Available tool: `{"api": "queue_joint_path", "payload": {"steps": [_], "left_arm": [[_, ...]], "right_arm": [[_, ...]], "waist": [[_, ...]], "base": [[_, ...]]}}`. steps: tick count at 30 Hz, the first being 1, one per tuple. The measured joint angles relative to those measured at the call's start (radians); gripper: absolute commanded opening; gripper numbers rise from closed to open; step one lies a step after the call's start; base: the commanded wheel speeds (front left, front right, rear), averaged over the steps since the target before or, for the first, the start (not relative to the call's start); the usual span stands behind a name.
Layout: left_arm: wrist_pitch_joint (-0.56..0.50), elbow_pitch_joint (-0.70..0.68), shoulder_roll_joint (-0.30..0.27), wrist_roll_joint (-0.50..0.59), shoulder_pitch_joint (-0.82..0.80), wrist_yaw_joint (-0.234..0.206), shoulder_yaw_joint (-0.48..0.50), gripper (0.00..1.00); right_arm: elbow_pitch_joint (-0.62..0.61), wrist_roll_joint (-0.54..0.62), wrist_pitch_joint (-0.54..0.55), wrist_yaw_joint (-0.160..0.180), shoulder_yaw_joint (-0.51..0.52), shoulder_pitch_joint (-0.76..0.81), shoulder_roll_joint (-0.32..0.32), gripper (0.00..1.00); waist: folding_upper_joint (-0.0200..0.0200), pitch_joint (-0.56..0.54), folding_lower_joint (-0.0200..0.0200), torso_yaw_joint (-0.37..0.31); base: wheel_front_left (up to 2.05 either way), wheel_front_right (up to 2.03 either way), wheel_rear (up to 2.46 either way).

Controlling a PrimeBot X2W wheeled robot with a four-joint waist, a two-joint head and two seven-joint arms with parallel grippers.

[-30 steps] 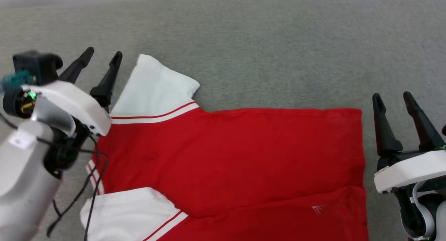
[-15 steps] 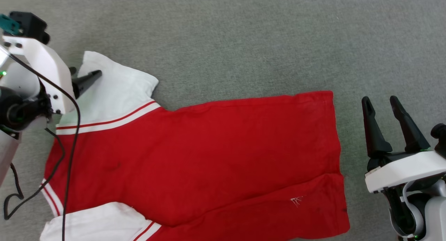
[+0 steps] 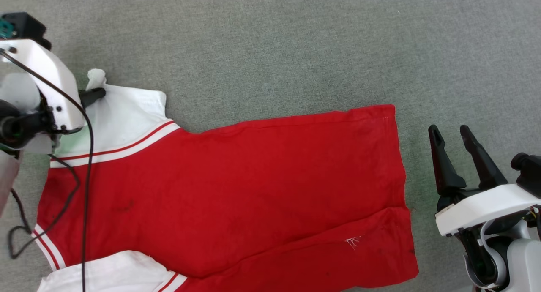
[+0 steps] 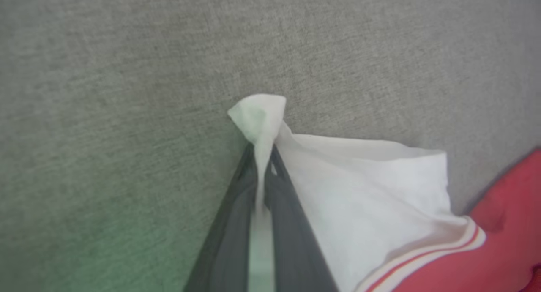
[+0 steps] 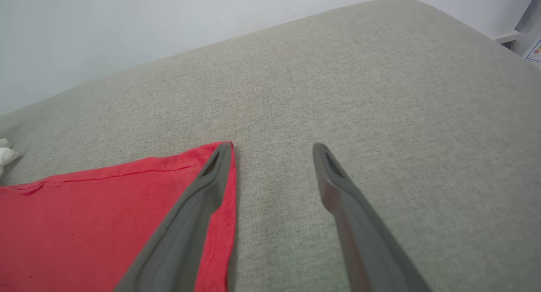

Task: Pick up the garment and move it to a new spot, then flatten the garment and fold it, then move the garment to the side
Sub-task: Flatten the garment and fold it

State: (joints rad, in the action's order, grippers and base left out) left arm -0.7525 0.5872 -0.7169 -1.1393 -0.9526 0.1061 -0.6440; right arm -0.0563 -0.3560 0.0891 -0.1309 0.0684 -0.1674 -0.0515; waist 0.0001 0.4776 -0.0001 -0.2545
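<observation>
Since we judge the garment (image 3: 236,186) light and limp, our left gripper (image 4: 264,156) pinches its sleeve corner (image 4: 260,114); the right gripper (image 3: 449,130) stands spread beside the hem (image 3: 395,156).

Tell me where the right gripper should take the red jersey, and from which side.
The far hem corner of the jersey, coming in from the right over the grey surface. That corner lies flat and free just beside the open right gripper, opposite the sleeve tip the left gripper pinches.
</observation>
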Motion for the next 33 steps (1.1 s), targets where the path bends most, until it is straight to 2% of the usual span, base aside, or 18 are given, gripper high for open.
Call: {"api": "queue_joint_path", "payload": {"steps": [3,10,18,27,28,29,30,31,33], "left_arm": [[0.06,0.015,0.016,0.023,0.005,0.007,-0.008,0.0],[0.203,0.061,0.078,0.085,0.008,0.004,-0.024,0.0],[0.256,0.053,0.13,0.094,0.004,0.006,-0.031,0.0],[0.291,0.011,0.146,0.093,0.003,0.014,-0.04,0.0],[0.298,0.007,0.149,0.09,0.004,0.015,-0.041,0.0],[0.3,0.004,0.149,0.088,0.004,0.017,-0.04,0.0],[0.305,0.001,0.149,0.088,0.004,0.017,-0.041,0.0],[0.312,-0.002,0.149,0.087,0.005,0.017,-0.041,0.0],[0.326,-0.006,0.149,0.083,0.008,0.018,-0.041,0.0]], "right_arm": [[0.022,-0.017,0.041,0.0,0.001,-0.001,0.0,1.0],[0.138,0.003,0.244,0.0,0.02,-0.084,0.0,1.0],[0.253,0.007,0.509,0.0,-0.012,-0.223,-0.065,1.0],[0.378,0.017,0.749,0.0,-0.038,-0.346,-0.126,1.0],[0.393,0.018,0.774,0.0,-0.034,-0.352,-0.127,0.98],[0.406,0.02,0.801,0.0,-0.029,-0.36,-0.127,0.5],[0.411,0.023,0.82,0.0,-0.025,-0.366,-0.128,0.19],[0.412,0.023,0.827,0.0,-0.022,-0.367,-0.128,0.0],[0.41,0.023,0.83,0.0,-0.018,-0.369,-0.127,0.0]], "waist": [[0.0,-0.014,0.0,0.007],[-0.0001,-0.068,0.0001,0.05],[0.0,-0.112,0.0001,0.137],[-0.0001,-0.102,0.0001,0.209],[-0.0001,-0.101,0.0001,0.215],[-0.0001,-0.1,0.0001,0.219],[-0.0001,-0.101,0.0001,0.224],[-0.0001,-0.101,0.0001,0.227],[0.0,-0.106,0.0001,0.233]], "base": [[0.0,0.0,0.0],[0.0,0.0,0.0],[0.0,0.0,0.0],[0.0,0.0,0.0],[0.0,0.0,0.0],[0.0,0.0,0.0],[0.0,0.0,0.0],[0.0,0.0,0.0],[0.0,0.0,0.0]]}}
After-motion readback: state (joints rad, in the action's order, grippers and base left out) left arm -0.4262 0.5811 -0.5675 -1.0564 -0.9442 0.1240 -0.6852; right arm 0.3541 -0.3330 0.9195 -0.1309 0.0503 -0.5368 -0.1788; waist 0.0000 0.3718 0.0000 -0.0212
